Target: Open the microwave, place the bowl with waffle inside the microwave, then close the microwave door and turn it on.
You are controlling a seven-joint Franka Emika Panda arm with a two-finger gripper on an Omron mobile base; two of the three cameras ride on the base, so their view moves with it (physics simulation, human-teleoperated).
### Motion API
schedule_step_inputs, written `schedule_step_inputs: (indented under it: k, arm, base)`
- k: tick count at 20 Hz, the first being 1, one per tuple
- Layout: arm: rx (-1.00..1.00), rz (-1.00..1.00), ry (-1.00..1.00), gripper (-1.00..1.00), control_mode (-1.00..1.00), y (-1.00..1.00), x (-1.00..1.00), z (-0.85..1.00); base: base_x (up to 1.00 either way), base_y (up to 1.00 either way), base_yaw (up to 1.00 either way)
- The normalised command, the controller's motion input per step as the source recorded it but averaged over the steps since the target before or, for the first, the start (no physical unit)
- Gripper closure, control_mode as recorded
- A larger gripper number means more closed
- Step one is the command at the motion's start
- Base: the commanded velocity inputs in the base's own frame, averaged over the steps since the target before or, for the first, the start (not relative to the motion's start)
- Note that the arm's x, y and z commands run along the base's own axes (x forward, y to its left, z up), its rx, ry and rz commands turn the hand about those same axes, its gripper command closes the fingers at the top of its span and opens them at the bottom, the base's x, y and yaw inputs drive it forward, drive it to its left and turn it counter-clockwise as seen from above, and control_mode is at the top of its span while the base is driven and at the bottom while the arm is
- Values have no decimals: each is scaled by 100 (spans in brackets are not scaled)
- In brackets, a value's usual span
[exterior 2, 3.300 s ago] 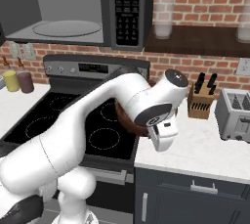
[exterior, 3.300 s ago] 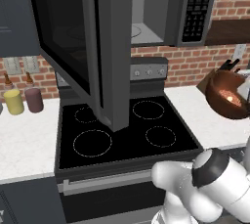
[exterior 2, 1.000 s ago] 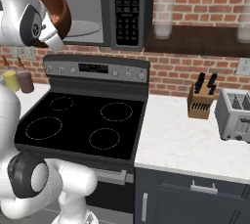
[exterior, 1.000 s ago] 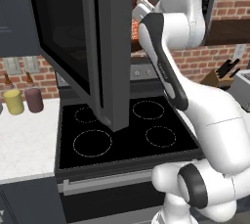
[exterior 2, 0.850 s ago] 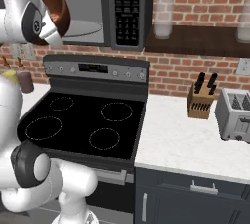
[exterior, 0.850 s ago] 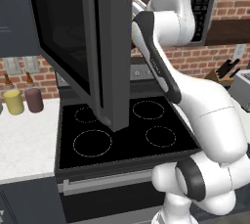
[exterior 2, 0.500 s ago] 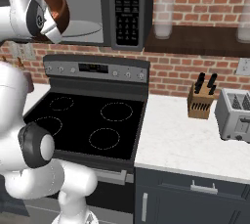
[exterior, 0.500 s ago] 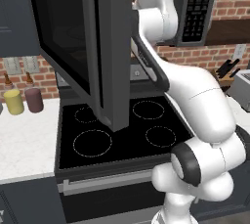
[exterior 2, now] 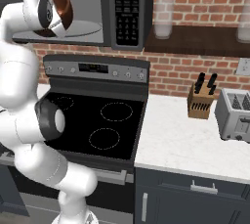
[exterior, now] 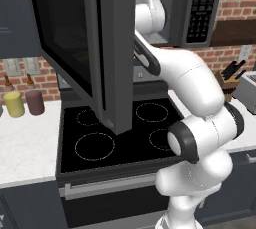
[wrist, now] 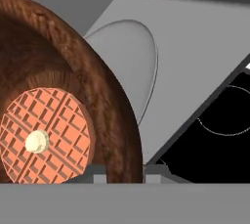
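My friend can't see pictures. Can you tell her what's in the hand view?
A reddish-brown bowl with a round orange waffle inside is held by its rim in the gripper, just above the microwave's grey floor. The pale round turntable lies beyond it, and the black stove shows below the opening.

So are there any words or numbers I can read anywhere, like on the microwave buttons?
Microwave keypad: pale buttons, marks too small to read.
Stove control panel: small display, too blurred to read.
Bowl, waffle: no writing.
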Motion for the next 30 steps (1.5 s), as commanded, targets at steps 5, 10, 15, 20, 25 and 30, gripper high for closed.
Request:
schedule_step_inputs:
  k: [5, 10, 15, 20, 25, 30]
  arm:
    - [0, 0, 1, 100, -100, 9, 64, 0]
    - [0, 0, 0, 100, -100, 0, 56, -1]
    - [0, 0, 0, -100, -100, 0, 36, 0]
    - [0, 0, -1, -100, -100, 0, 0, -4]
    - [0, 0, -7, -100, -100, 0, -6, -25]
    - [0, 0, -25, -100, -100, -14, -84, -14]
  base:
    - [0, 0, 0]
    - [0, 0, 0]
    - [0, 0, 0]
    - [0, 0, 0]
    - [0, 0, 0]
    - [0, 0, 0]
